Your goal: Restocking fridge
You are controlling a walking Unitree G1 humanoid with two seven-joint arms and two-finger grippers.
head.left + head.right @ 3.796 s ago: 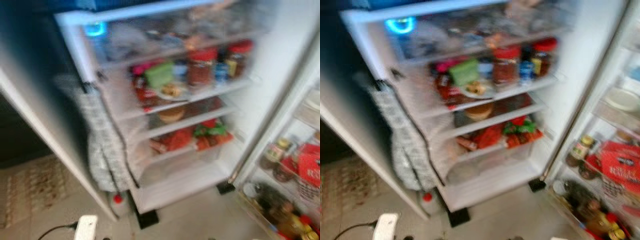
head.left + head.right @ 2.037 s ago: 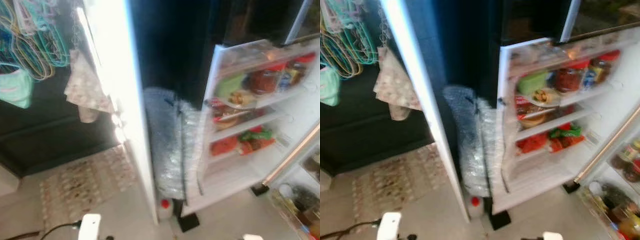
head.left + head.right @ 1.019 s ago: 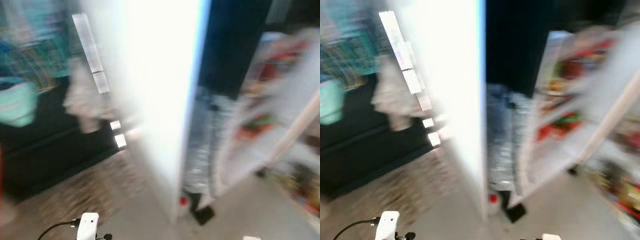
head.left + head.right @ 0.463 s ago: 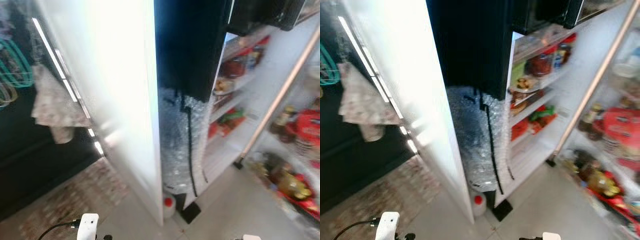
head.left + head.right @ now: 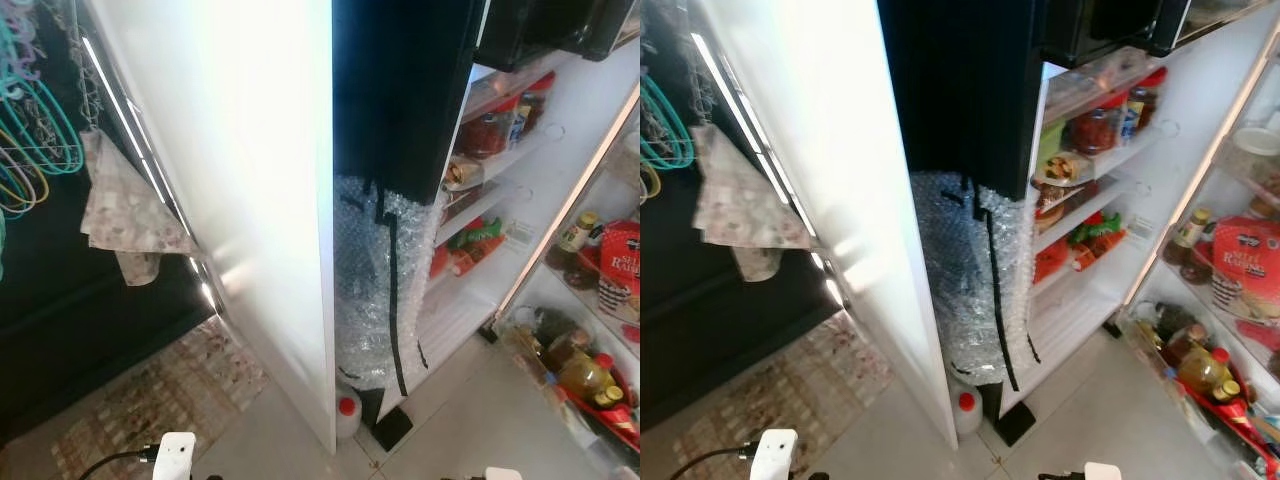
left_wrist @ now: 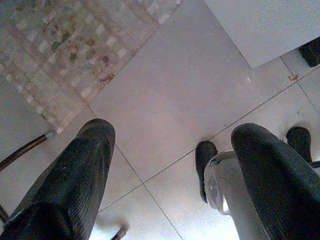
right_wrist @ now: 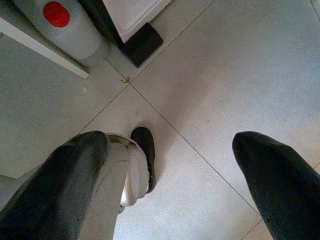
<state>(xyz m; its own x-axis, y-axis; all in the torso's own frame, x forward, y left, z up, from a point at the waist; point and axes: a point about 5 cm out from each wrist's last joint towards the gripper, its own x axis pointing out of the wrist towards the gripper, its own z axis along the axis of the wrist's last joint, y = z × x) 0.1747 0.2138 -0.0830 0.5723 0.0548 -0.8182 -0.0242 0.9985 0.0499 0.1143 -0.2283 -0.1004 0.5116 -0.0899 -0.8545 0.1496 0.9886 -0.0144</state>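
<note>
The open fridge (image 5: 520, 150) stands at the right, seen from its side. Its shelves hold red-lidded jars (image 5: 492, 132), a plate of food (image 5: 1062, 170) and red and green packets (image 5: 470, 248). The door shelves (image 5: 560, 330) at the far right carry bottles (image 5: 583, 376) and a red packet (image 5: 622, 270). Both arms hang low over the tiled floor. In the left wrist view my left gripper (image 6: 175, 132) is open with nothing between its fingers. My right gripper (image 7: 172, 142) is also open and empty, above the floor near a red-capped jug (image 7: 60, 22).
A tall white panel (image 5: 250, 180) rises straight ahead, with bubble wrap (image 5: 365, 290) and a black cable between it and the fridge. The red-capped jug (image 5: 346, 412) sits at its foot. A cloth (image 5: 120, 215) and hangers (image 5: 30, 130) hang left, above a patterned rug (image 5: 150, 400).
The camera swung left away from the fridge shelves, then a little back to the right, and the blur has cleared. Nothing in the scene itself has moved.
</note>
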